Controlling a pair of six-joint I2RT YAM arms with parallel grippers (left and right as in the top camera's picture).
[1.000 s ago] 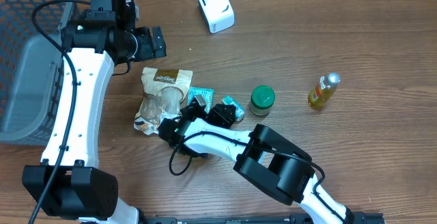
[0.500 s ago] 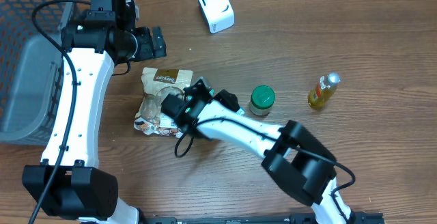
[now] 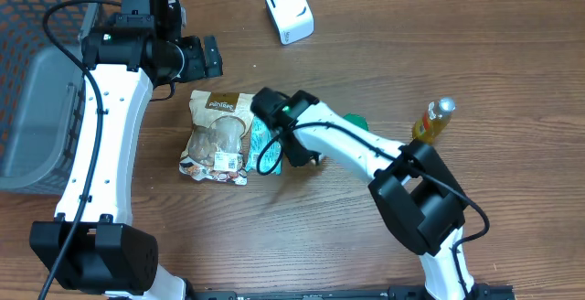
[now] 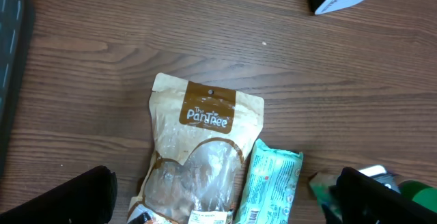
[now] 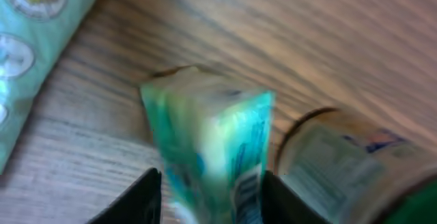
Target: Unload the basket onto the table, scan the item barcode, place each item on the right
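- Where the overhead camera looks down on the tabletop (image 3: 512, 62), the left end effector (image 3: 203, 58) hangs with its fingers wide apart, near the far end of a brown pouch (image 3: 218, 131) and beside a grey basket (image 3: 37, 71) at the left edge.
- The right arm reaches in from the lower right. The right end effector (image 3: 300, 152) is low over the wood, just beside a long teal packet (image 3: 263, 144) that lies against the pouch's right side.
- A green-lidded jar (image 3: 359, 120) shows partly behind that arm and a yellow bottle (image 3: 432, 122) lies well apart to the right. The white scanner (image 3: 289, 11) stands at the far edge, well apart from both end effectors.
- In the left wrist view, the pouch lies label up with the long packet touching its lower right side. The scanner's corner shows at top right, and the two dark fingers sit in the bottom corners, spread wide, with nothing between them.
- In the right wrist view, which is blurred, a small teal pack (image 5: 215, 149) stands upright on the wood between the two fingers (image 5: 133, 200), which sit close on both sides. Whether they clamp it cannot be told.
- The jar is just right of the pack, and the long packet is at upper left.
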